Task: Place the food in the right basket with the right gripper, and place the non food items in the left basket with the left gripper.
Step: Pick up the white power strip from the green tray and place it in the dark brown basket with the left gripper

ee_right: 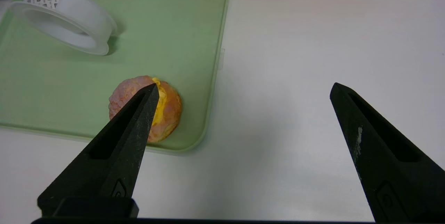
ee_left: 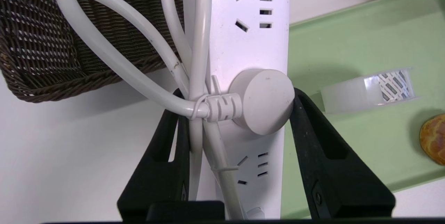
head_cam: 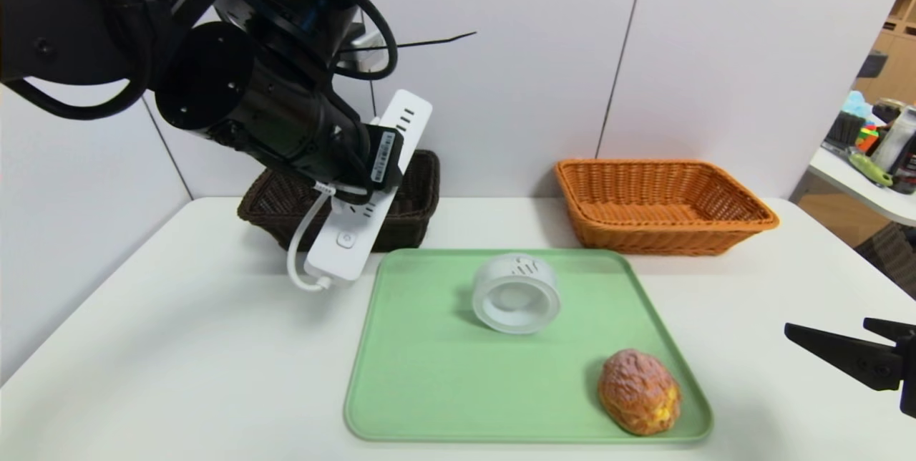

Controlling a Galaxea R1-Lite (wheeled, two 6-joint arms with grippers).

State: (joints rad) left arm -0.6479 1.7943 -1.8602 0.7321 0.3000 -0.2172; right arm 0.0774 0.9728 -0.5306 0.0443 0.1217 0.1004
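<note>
I hold the power strip (head_cam: pixel 372 189) clamped in the left gripper (ee_left: pixel 240 112), raised in front of the dark basket (head_cam: pixel 408 192); it is not yet deposited. The tape roll (head_cam: pixel 516 293) and bread (head_cam: pixel 639 391) remain on the green tray (head_cam: pixel 429 375). The right gripper (ee_right: pixel 243 92) waits spread wide beside the tray; the orange basket (head_cam: pixel 662 205) holds nothing.

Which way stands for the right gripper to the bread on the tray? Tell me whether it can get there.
Probably yes. The right gripper hangs open over bare table beside the tray, and the bread lies in the tray's near right corner with nothing between. The left gripper, holding the power strip, is well clear.
</note>
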